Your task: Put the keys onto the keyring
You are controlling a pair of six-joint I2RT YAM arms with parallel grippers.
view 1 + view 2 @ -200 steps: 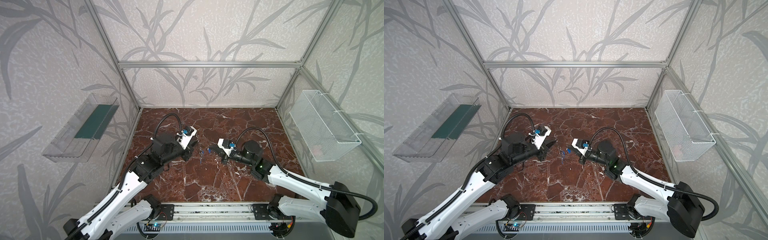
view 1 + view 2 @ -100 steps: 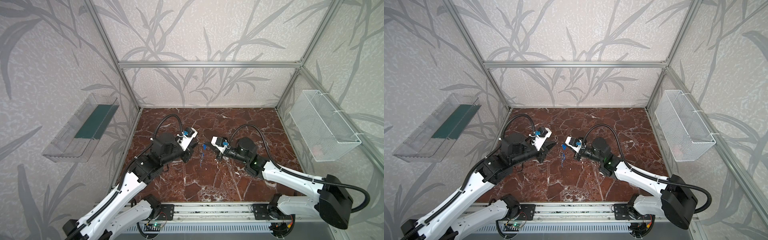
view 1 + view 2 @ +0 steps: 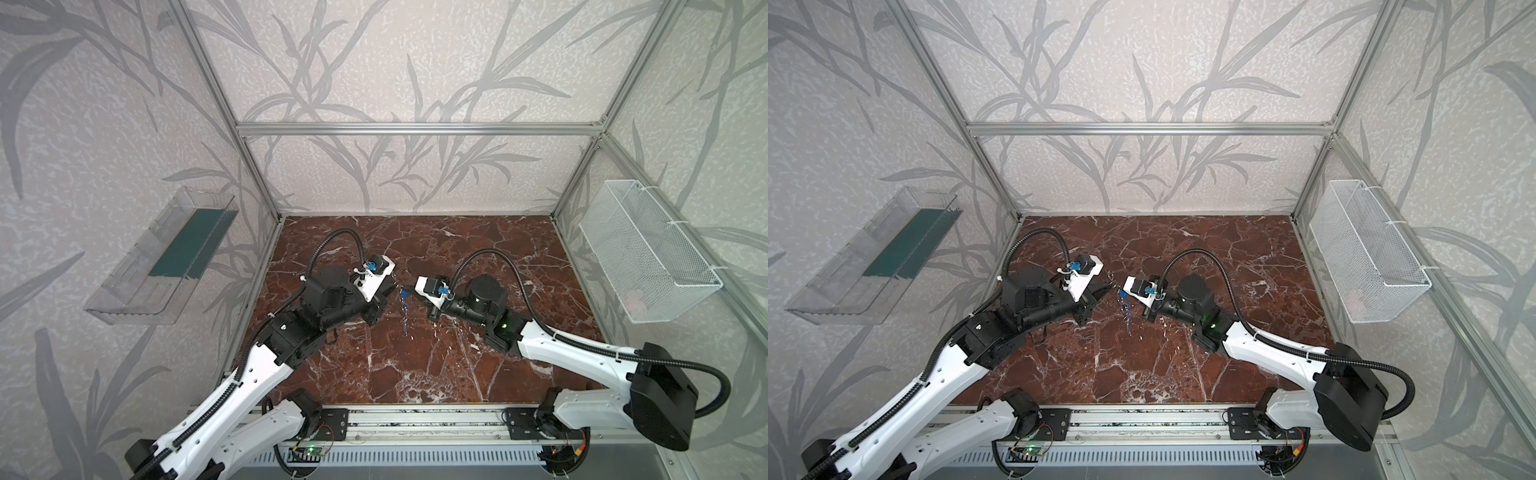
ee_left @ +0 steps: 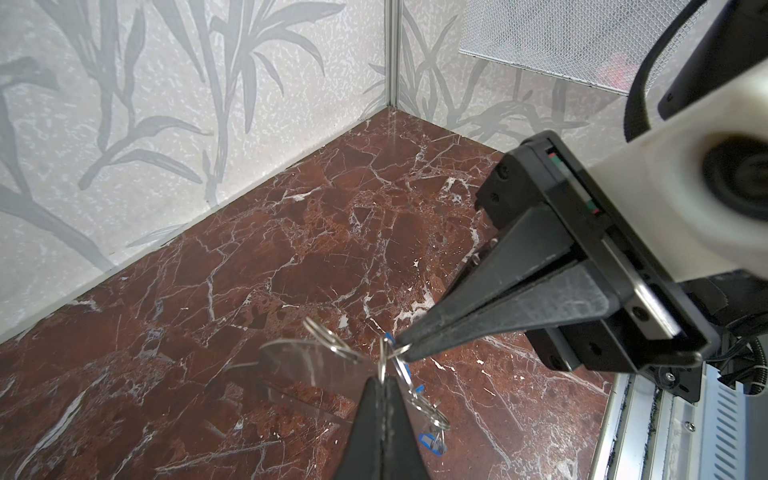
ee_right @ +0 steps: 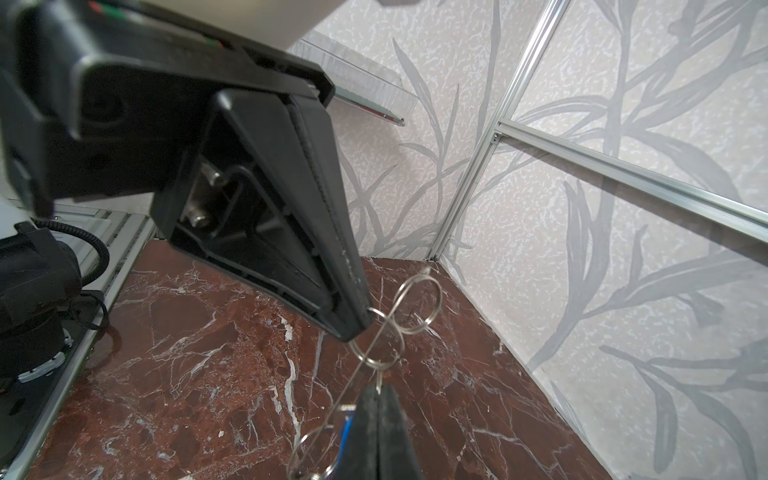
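The left claw (image 4: 380, 384) is fully closed on the edge of the keyring (image 4: 307, 361), holding it in the air, probably to steady it for threading. The right claw (image 4: 405, 353), closed too, pinches a small ring (image 5: 374, 361) just beside it; the keys (image 4: 430, 440) hang below both.

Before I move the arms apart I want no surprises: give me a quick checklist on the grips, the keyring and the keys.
1. Left gripper shut on the keyring edge: ok.
2. Right gripper shut on a small split ring: ok.
3. Split ring threaded through a keyring hole: cannot tell.
4. Keys hanging in a string below the grippers: ok.
5. Keys clear of the table: cannot tell.
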